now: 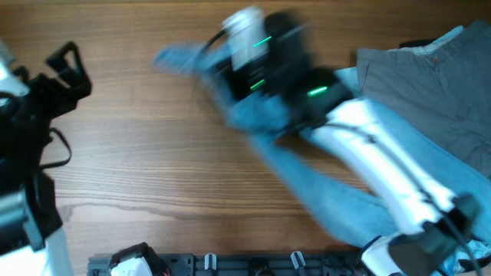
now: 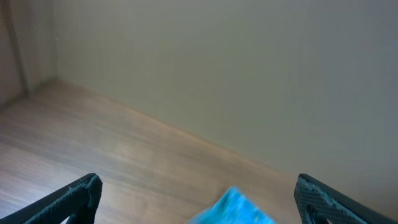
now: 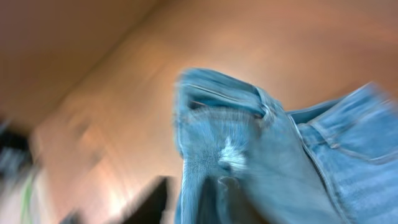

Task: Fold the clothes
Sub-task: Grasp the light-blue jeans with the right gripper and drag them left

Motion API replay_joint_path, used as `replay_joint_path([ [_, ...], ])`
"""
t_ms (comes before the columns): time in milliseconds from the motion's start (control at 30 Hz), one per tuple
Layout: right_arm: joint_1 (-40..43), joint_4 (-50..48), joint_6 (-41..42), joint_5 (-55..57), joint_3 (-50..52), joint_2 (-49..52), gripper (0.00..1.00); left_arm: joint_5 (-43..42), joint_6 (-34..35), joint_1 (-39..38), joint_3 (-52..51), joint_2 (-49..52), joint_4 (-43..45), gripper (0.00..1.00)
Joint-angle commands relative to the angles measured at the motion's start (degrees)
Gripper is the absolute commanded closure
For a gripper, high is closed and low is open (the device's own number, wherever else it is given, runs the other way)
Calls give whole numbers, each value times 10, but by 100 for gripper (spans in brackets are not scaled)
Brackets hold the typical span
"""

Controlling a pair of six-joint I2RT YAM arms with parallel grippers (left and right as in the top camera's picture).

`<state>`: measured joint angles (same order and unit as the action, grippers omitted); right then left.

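The light-blue denim jeans (image 1: 307, 180) lie diagonally across the wooden table, from the top centre to the bottom right. My right gripper (image 1: 229, 77) is blurred over their upper end. In the right wrist view the jeans (image 3: 249, 149) hang bunched from the gripper (image 3: 205, 208), with a small frayed rip and a pocket seam showing. Both dark fingers show, blurred, in front of the cloth. My left gripper (image 1: 67, 65) is open and empty at the far left. In the left wrist view its fingers (image 2: 198, 190) are spread wide above a blue cloth tip (image 2: 236, 210).
A large grey garment (image 1: 430, 77) lies at the top right, with pale-blue cloth (image 1: 430, 153) beneath it. A dark rail with clips (image 1: 230, 264) runs along the front edge. The right arm (image 1: 376, 153) stretches across the right half of the table.
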<state>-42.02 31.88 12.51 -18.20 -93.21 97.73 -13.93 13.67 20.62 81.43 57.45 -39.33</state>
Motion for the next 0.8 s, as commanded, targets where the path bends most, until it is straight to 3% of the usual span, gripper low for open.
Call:
replay_joint_path([
  [0,-123,24,-35,30,-10,59,22,7,-9,32,31,-18,-6,0],
  [67,-136,61,-29,138,-10,44,20,1,-29,32,42,-18,-18,0],
  [133,-106,78,17,177,-10,4,19,-10,-29,24,42,-13,-33,0],
  [300,84,103,135,178,-10,-114,19,-102,-29,-44,42,51,-66,0],
  [400,226,127,179,167,-10,-141,17,-93,-29,-54,41,101,-73,19],
  [433,258,127,179,155,-10,-141,16,-92,-29,-55,41,124,-73,17],
  [467,302,128,178,124,-10,-139,16,-92,-29,-65,41,160,-77,0],
  [633,349,130,155,134,-10,-121,13,-169,-29,-124,41,282,-59,0],
  [767,350,140,144,156,-10,-99,10,-150,-30,-179,41,388,-2,0],
])
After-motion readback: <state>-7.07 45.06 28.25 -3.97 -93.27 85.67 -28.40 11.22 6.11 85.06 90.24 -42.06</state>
